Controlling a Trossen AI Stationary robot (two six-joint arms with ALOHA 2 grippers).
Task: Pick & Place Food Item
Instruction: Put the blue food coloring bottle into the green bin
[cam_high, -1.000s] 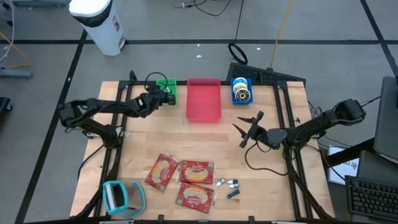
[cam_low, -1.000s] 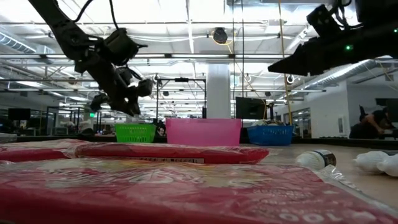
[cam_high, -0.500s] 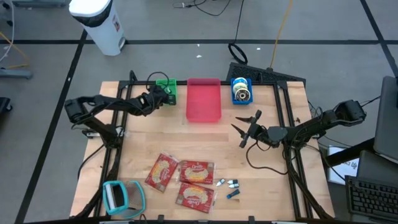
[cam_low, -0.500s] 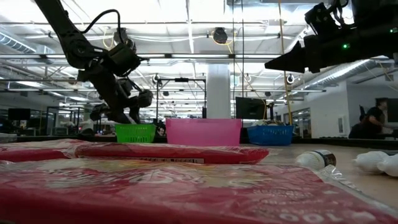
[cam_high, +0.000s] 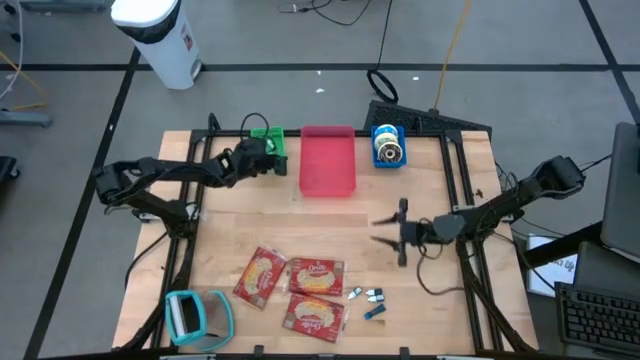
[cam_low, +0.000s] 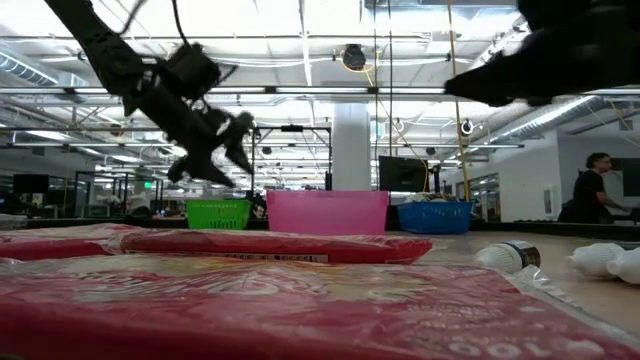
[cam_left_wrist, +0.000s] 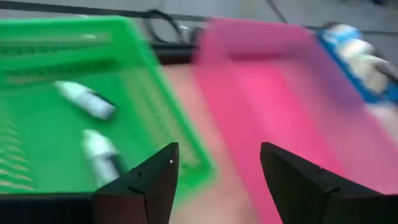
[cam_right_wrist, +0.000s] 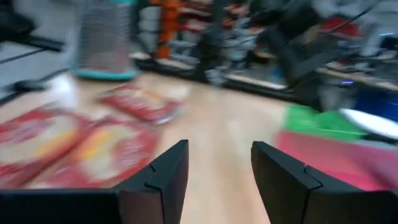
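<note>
Left gripper (cam_high: 272, 160) over small green plastic basket (cam_high: 270, 146) at 11 o'clock, fingers apart, empty; right gripper (cam_high: 391, 231) apart, empty, probably approaching small white bottles beside red flat food packets (cam_high: 293, 288) at 6 o'clock; next: descend, grasp one.

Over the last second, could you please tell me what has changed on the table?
The left claw has opened above the green basket. The right claw has swung down the table toward the small white bottles beside the red food packets, open and empty. Baskets and packets have not moved.
</note>
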